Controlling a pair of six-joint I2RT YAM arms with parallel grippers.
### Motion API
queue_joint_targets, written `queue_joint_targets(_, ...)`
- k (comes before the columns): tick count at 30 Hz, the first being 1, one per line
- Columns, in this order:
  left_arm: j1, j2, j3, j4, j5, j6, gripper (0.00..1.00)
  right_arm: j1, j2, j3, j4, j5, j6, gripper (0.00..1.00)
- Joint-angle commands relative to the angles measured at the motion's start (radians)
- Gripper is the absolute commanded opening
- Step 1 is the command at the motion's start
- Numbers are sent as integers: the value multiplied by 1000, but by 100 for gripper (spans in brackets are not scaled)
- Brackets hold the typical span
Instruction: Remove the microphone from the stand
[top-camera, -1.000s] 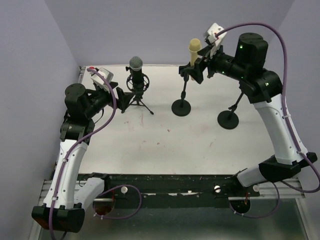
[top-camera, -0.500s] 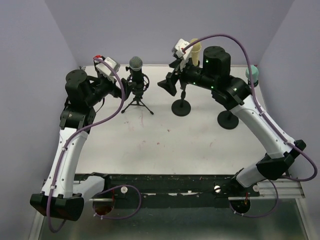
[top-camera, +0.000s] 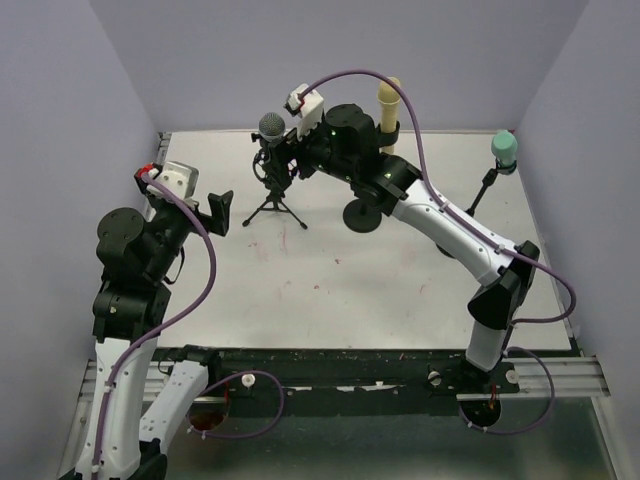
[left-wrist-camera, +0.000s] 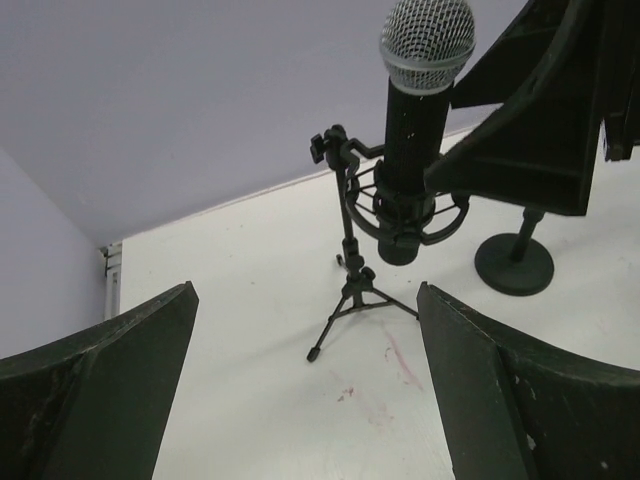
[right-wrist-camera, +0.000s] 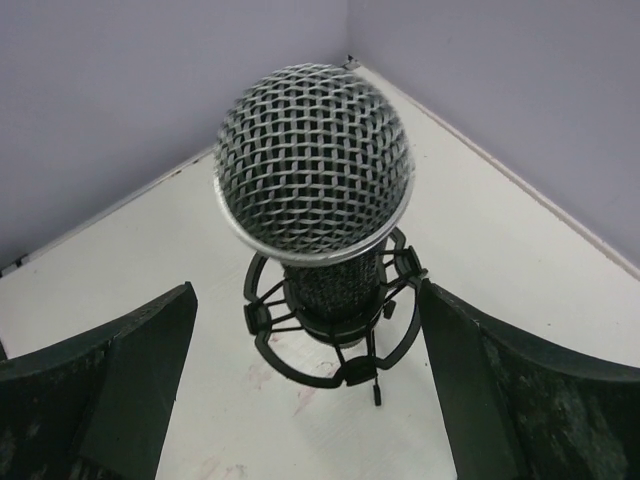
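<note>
Silver mesh head on the black microphone (right-wrist-camera: 312, 180), sitting upright in the shock mount (right-wrist-camera: 330, 335) of its little tripod stand (left-wrist-camera: 352, 285), back left on the white table (top-camera: 330, 290); right gripper (right-wrist-camera: 305, 290) is spread wide with a finger on either side of it, no grip on it; left gripper (left-wrist-camera: 305, 300) is also wide, holding nothing, further off and facing the stand; a yellow mic (top-camera: 388, 100) and a teal mic (top-camera: 503, 148) stand further right.
</note>
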Motion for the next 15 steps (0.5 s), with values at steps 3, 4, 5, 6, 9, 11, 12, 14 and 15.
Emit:
queue_joint_targets(3,39,-31,-47,-43,-49,30,99,10,73,75,109,188,121,99)
queue_joint_targets(4,44,-36,-50,-40,-49,30,99,10,80,75,120,194,121,99)
queue_joint_targets(5,47,-34,-51,-35,-43,38,99,12,89,78,126,202,127,98)
queue_joint_targets(6,50,-34,-49,-32,-42,51,99,12,96,81,131,211,128,97)
queue_joint_targets(9,55,-29,-44,-9,-57,84,99,12,111,84,139,208,127,84)
queue_joint_targets(11,58,-17,-43,-1,-62,94,99,10,120,96,133,173,110,74)
queue_joint_targets(12,59,-13,-41,2,-60,96,99,12,125,104,131,155,101,67)
queue_joint_targets(14,61,-6,-41,5,-56,90,99,12,126,114,131,113,75,53)
queue_joint_targets(15,62,-2,-41,5,-49,87,99,13,125,116,131,98,63,49)
